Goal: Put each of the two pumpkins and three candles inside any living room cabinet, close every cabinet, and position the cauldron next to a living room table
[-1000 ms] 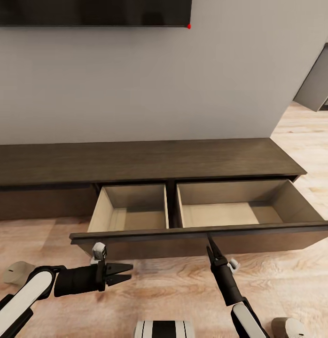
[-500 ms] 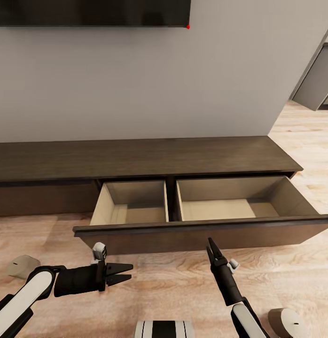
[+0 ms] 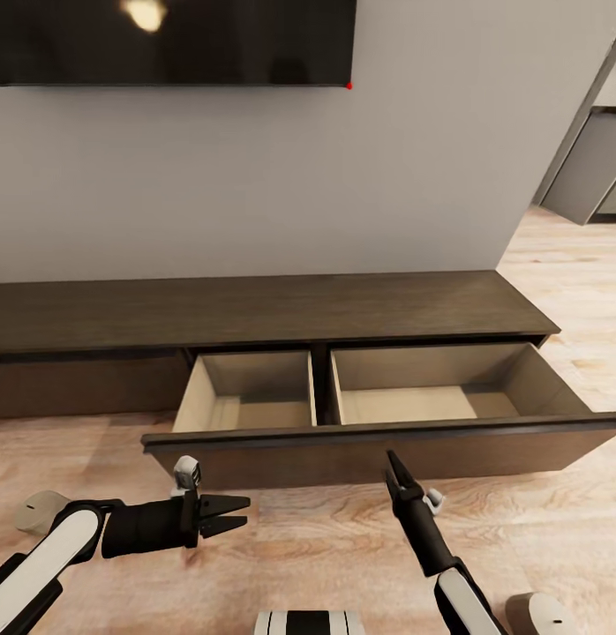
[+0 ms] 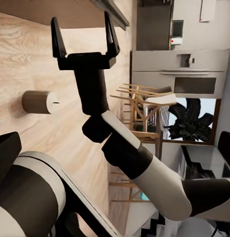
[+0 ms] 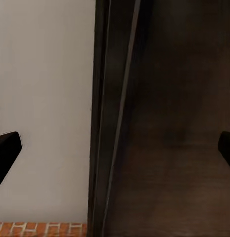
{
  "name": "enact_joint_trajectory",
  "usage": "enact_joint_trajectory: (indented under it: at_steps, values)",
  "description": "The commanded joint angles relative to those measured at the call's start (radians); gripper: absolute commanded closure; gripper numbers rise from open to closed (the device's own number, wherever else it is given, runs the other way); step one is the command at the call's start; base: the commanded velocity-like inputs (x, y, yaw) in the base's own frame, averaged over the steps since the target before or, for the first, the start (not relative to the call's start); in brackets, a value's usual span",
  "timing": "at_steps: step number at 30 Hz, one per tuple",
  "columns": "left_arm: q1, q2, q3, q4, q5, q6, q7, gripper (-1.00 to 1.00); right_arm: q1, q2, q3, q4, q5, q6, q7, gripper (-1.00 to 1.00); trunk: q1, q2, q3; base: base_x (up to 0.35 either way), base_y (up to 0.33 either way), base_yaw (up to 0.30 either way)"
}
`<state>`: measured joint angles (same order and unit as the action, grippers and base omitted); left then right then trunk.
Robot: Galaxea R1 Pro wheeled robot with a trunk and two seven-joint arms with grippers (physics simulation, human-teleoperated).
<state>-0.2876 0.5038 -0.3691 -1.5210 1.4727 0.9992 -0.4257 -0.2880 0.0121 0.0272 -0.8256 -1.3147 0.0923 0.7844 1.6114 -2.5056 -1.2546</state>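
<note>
now clear of the cabinet (image 3: 255, 309) drawer front, right gripper (image 3: 394, 465) fingers stand spread, left gripper (image 3: 242, 513) likewise.

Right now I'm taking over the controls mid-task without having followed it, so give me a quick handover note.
Left gripper: open, empty, low over the floor in front of the cabinet.
Right gripper: open, empty, just short of the pulled-out drawer front.
Things: both drawer compartments are bare. In the left wrist view, a short pale cylinder, probably a candle, stands on the floor beyond the right arm.
Done: drawer opened; nothing stored.
Left: load both pumpkins and all three candles, shut the drawer, and set the cauldron beside the table.
</note>
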Motion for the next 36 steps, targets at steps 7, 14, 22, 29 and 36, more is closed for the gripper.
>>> enact_joint_trajectory:
  at_steps: [7, 14, 22, 29, 36]
  values:
    - [-0.001, 0.000, -0.001, 0.003, -0.002, 0.001, -0.007, -1.00, 0.002, -0.005, -0.004, 0.012, -0.011, 0.082, -0.023, -1.00, -0.003, 0.001, 0.027, 0.000, 0.000, 0.000]
    - [-0.001, 0.000, -0.008, 0.005, 0.030, 0.000, -0.007, -1.00, 0.007, -0.005, -0.005, 0.203, -0.011, 0.197, -0.001, -1.00, -0.006, 0.003, 0.054, 0.000, 0.000, 0.000]
    - [-0.001, 0.001, -0.008, 0.006, 0.034, 0.001, -0.007, -1.00, 0.007, -0.012, -0.009, 0.505, -0.004, 0.392, 0.035, -1.00, -0.010, 0.005, 0.085, 0.000, 0.000, 0.000]
    - [-0.001, 0.001, -0.008, 0.006, 0.034, 0.000, -0.007, -1.00, 0.007, -0.047, -0.002, 0.547, 0.006, 0.409, 0.097, -1.00, -0.027, 0.034, 0.109, 0.000, 0.000, 0.000]
    - [-0.001, 0.001, -0.010, 0.005, 0.034, 0.000, -0.006, -1.00, 0.007, -0.059, 0.000, 0.552, 0.009, 0.372, 0.118, -1.00, -0.054, 0.083, 0.131, 0.000, 0.000, 0.000]
